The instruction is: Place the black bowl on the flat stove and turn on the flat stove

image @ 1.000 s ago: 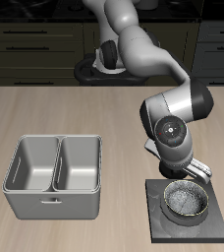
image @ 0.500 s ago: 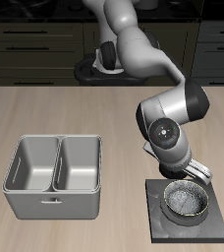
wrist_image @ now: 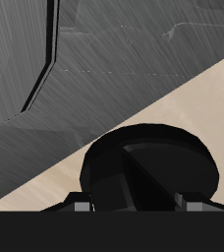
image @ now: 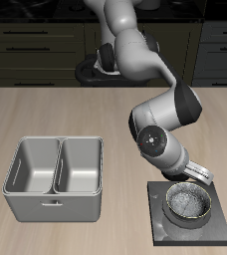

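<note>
We see the small round black bowl [image: 189,205] on the flat dark-grey stove slab [image: 161,231] – its black knob [wrist_image: 148,169] sits right under our claw [image: 178,176], whose opening we cannot tell.

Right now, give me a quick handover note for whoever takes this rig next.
Gripper: low at the flat stove's back edge, where the wrist view shows the black knob right in front of it; whether the fingers are open or shut cannot be told.
Black bowl: sits on the stove's burner rings, free of the gripper.
Done: the bowl is placed.
Left: turn the knob to switch the stove on.
</note>
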